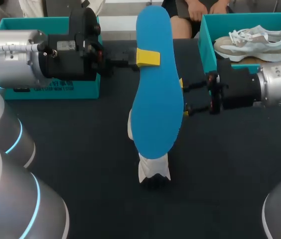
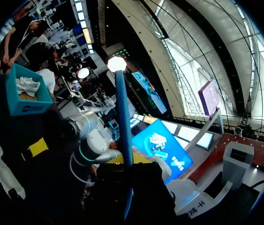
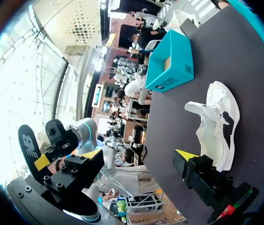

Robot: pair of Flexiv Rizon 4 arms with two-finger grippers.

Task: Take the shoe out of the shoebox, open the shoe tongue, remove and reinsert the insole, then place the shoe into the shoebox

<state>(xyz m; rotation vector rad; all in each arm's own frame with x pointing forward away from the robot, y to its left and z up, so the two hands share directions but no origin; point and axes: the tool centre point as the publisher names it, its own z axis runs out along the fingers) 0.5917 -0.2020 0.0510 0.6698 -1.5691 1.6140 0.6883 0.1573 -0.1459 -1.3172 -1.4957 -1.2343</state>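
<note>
Insole | held tight in left hand, long side crossing that hand | shoe lies on the surface below it, nearer right hand, which is wide open

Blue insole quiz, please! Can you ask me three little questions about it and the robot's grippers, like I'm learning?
1. Pick one: which gripper holds the blue insole up in the air?
A) the left gripper
B) the right gripper
C) neither
2. True or false: the right gripper is open, with nothing between its fingers.
3. Fill the gap: the white shoe below the insole lies on the ___.

Key: 1 A. 2 True. 3 The table.
</note>
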